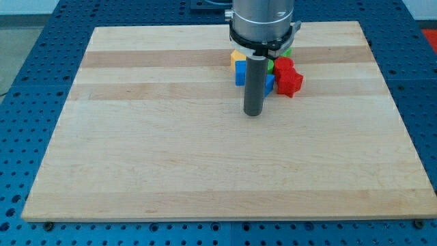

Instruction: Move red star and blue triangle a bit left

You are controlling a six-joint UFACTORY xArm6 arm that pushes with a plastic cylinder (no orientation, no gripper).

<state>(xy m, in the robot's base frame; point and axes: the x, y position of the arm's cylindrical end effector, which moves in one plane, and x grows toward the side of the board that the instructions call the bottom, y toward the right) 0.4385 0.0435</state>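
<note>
The red star (289,82) lies on the far right-centre part of the desk (171,157), at the right end of a tight cluster of blocks. A second red block (283,65) sits just beyond it, touching or nearly so; we cannot make out its shape. The blue triangle is hard to settle: blue shows on both sides of our rod, a blue block (240,72) on the left and a blue sliver (270,83) on the right against the star, and the rod hides what lies between them (so we cannot tell which piece is the triangle).

A yellow block (237,56) peeks out beyond the left blue piece, and a green block (287,51) shows at the far side, mostly covered by the arm's housing.

Our tool holds nothing; my tip (253,113) rests on the desk just near of the cluster, apart from the star.

Left of the cluster the wood runs bare to the desk's left edge, and the near half is open too.
</note>
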